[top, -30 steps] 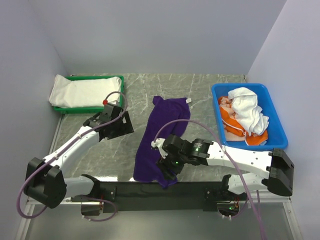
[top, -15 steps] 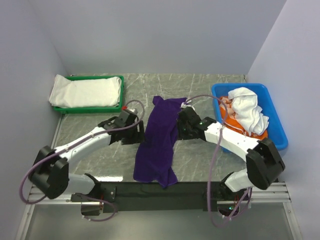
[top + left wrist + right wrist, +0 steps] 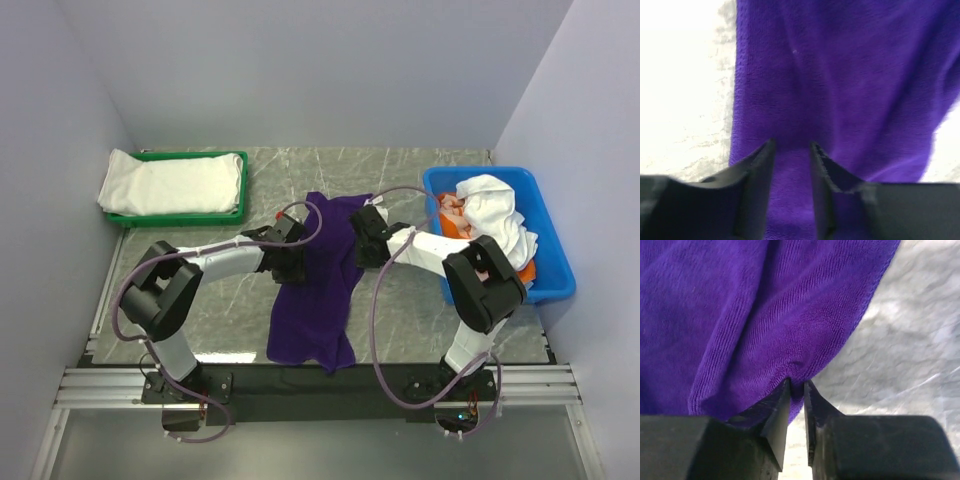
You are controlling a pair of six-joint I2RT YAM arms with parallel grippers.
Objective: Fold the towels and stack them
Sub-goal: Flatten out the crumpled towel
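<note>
Up at ten o'clock on the table: green tray (image 3: 243,185) with one folded white towel (image 3: 165,185) lying in it. Looks done and put away.

Next, near the middle: left gripper (image 3: 792,145), down on the nine o'clock edge of the purple towel (image 3: 322,300). Has cloth between its two fingers, but cannot tell if pinched tight or loose.

Purple towel itself: spread out long on the table, from twelve o'clock down to six. Not folded yet.

Over on its three o'clock edge: right gripper (image 3: 797,382), squeezed onto a little bump of the purple edge.

Far off at two o'clock: blue bin (image 3: 555,265), with a crumpled white towel (image 3: 495,215) on top of an orange towel (image 3: 515,275).

So, about one done. Left to do: fold the purple one, stack it, then empty the bin.
</note>
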